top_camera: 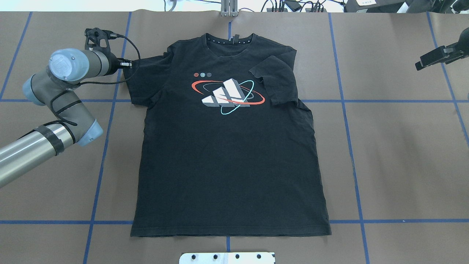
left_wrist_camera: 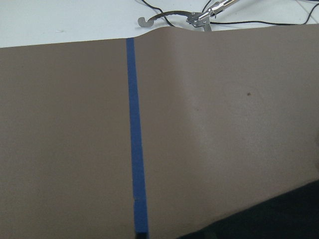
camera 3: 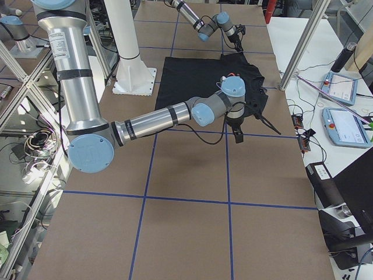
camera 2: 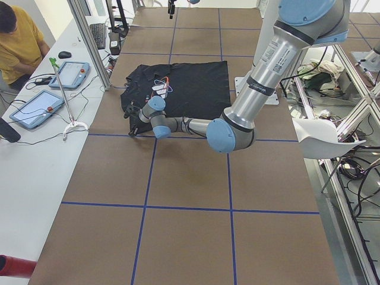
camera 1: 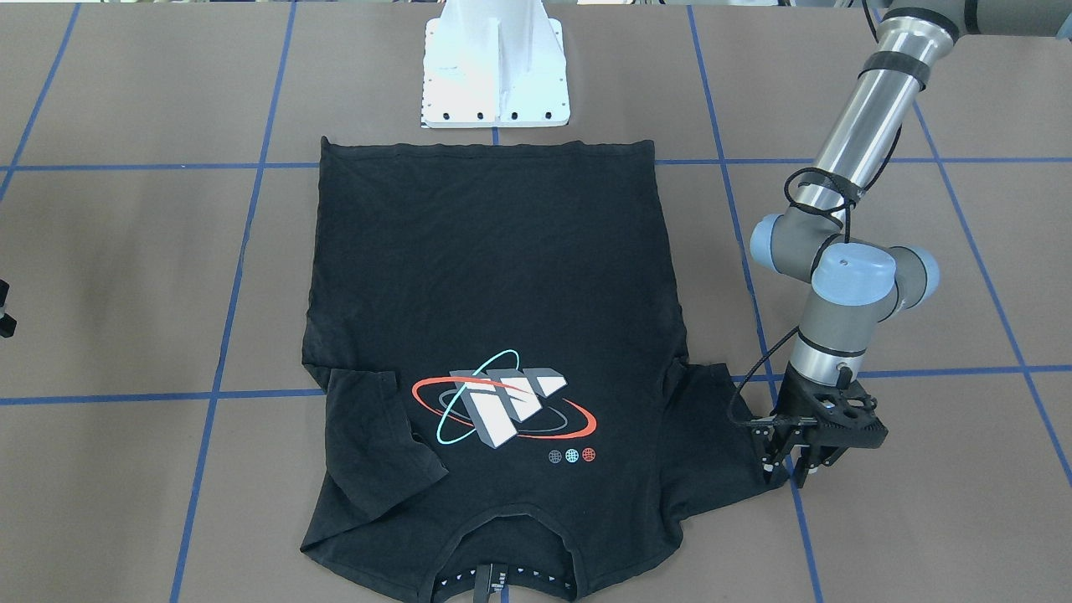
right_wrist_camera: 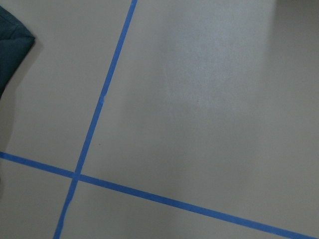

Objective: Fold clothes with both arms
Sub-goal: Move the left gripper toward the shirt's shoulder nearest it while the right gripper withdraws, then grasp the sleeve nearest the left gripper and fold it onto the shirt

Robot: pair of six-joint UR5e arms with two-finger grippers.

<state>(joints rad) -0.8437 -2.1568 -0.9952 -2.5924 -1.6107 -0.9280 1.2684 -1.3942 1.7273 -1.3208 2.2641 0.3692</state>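
The black T-shirt [top_camera: 227,157] lies flat and logo up on the brown table, collar at the far side and hem near the robot's base. One sleeve [top_camera: 278,79] is folded over onto the chest. The other sleeve [camera 1: 720,427] lies spread out, and my left gripper [camera 1: 790,476] points down at its outer tip, fingers partly open and closing. The left wrist view shows only a strip of black cloth [left_wrist_camera: 269,219] at its bottom edge. My right gripper [top_camera: 421,65] hovers far off the shirt's other side. I cannot tell whether it is open or shut.
The white base pedestal [camera 1: 496,67] stands just behind the hem. Blue tape lines [top_camera: 344,110] grid the table. A person [camera 2: 21,38] sits at a side bench with tablets [camera 2: 35,107] beyond the far edge.
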